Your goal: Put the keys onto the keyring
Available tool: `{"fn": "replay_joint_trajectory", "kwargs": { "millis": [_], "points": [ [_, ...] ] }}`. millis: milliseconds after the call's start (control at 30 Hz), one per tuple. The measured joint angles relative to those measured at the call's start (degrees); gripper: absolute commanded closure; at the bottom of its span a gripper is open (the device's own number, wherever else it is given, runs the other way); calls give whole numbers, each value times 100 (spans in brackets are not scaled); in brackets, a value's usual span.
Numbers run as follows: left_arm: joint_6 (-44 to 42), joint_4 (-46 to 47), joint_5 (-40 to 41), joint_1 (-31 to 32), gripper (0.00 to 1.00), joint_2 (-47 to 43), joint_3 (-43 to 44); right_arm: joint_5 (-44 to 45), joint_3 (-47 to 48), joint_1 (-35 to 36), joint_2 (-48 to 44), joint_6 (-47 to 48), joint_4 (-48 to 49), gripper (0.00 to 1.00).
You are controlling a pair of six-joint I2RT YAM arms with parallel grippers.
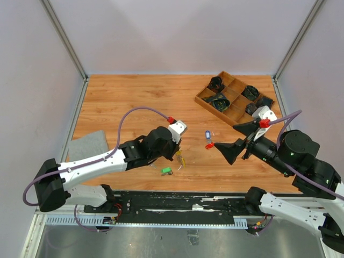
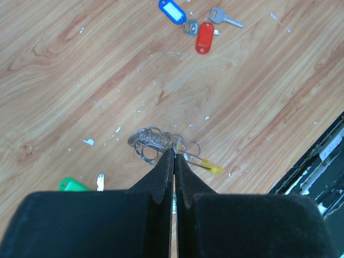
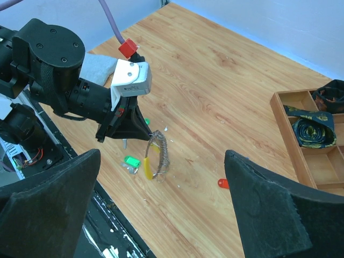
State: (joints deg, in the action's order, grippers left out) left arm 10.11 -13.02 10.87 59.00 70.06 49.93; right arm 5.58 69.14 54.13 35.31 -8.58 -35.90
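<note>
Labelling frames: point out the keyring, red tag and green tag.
keyring (image 3: 159, 155), right wrist view, wire coil.
red tag (image 2: 205, 37), left wrist view, plastic middle.
green tag (image 3: 131, 160), right wrist view, plastic top.

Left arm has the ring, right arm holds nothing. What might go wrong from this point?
1. The left jaws, shut, pinch only the top edge of the keyring; a push while threading may twist it or pull it free.
2. The right jaws stand wide open high above the table, far from the red-tagged key, which lies flat, close beside the blue-tagged key; closing may catch both or slip off.
</note>
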Motion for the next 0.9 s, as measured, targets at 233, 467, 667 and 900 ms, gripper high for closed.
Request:
{"fn": "replay_joint_trajectory", "kwargs": {
  "millis": [233,467,667,900],
  "points": [
    [4,-223,114,-4,100,-293,-177,-74,0,2,105,0,-15,2],
    [-28,-245,68,-4,100,-234,-149,-155,-7,2,136,0,-39,1],
    [-133,94,-378,-7,100,807,129,-223,-22,0,133,0,-48,2],
    [-258,433,-857,2,99,1711,579,-271,-98,2,42,-44,-48,2]
  ]
}}
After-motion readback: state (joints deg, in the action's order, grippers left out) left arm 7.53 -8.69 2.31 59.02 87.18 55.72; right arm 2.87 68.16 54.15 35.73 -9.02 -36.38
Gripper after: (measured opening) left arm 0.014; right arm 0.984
